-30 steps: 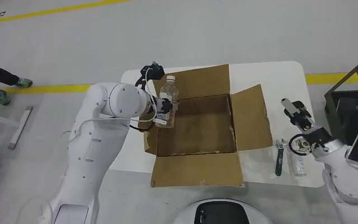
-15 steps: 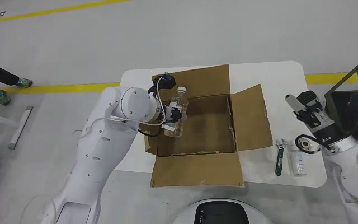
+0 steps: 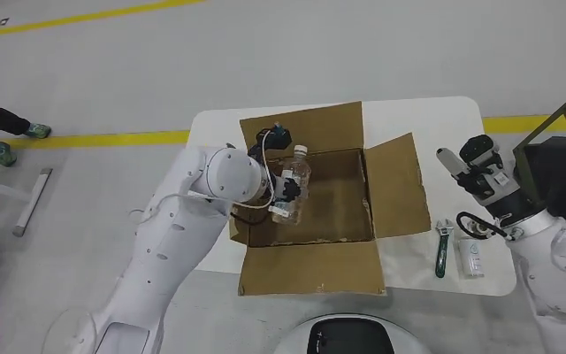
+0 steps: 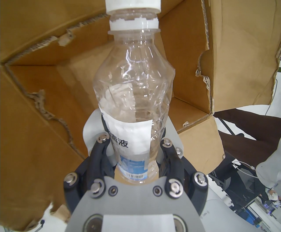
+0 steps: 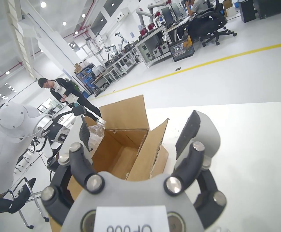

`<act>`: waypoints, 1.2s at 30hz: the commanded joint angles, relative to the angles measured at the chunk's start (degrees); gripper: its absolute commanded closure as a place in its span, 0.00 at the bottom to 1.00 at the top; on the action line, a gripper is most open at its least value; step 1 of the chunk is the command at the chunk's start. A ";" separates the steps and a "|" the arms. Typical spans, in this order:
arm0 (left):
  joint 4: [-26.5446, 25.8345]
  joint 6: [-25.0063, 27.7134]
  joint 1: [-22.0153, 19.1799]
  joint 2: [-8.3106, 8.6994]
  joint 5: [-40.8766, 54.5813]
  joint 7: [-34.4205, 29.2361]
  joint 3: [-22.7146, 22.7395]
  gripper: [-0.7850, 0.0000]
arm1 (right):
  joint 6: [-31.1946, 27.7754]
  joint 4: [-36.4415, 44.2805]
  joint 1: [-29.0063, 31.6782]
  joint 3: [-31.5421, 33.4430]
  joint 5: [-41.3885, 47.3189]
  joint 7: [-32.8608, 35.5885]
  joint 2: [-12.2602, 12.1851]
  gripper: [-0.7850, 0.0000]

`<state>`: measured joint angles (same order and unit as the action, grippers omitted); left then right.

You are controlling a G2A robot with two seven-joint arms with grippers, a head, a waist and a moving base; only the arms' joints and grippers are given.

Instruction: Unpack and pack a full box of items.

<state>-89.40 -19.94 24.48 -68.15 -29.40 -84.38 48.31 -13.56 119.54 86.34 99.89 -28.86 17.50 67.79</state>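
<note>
In the top view, my left gripper (image 3: 281, 188) is clamped on the clear plastic bottle (image 3: 293, 184). The bottle hangs tilted over the left side of the open cardboard box (image 3: 332, 212), its cap toward the far flap. The box floor looks bare, so I judge this to be the packing half, with the bottle going in first. I would lower it close to the left wall and lay it flat, leaving room for the rest. A green-handled wrench (image 3: 441, 250) and a small pale container (image 3: 470, 257) lie just beside each other on the white table (image 3: 424, 119), right of the box and near my right gripper (image 3: 470, 165).

In the left wrist view, my fingers (image 4: 103, 149) pinch the bottle's labelled lower part, well below the white cap (image 4: 132, 4). The wall looks thin and crinkled, so I expect it to flex. I should not squeeze harder, and I should let go only once it rests on cardboard, or it may roll. The torn flap edges sit close by, so the cap must go down clear of them.

In the right wrist view, my right gripper's jaws stand spread wide with nothing between them, above the table and facing the box. I would hold it back there until the left arm is out.
</note>
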 commanded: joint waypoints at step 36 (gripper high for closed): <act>20.58 -15.59 -19.31 -2.52 24.09 15.61 -38.57 1.00 | -0.28 0.15 0.33 -0.38 -0.28 -0.56 -0.39 0.00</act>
<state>-69.15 -35.51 4.90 -70.56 -4.32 -68.80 9.46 -13.79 119.70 86.65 99.50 -29.23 17.00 67.41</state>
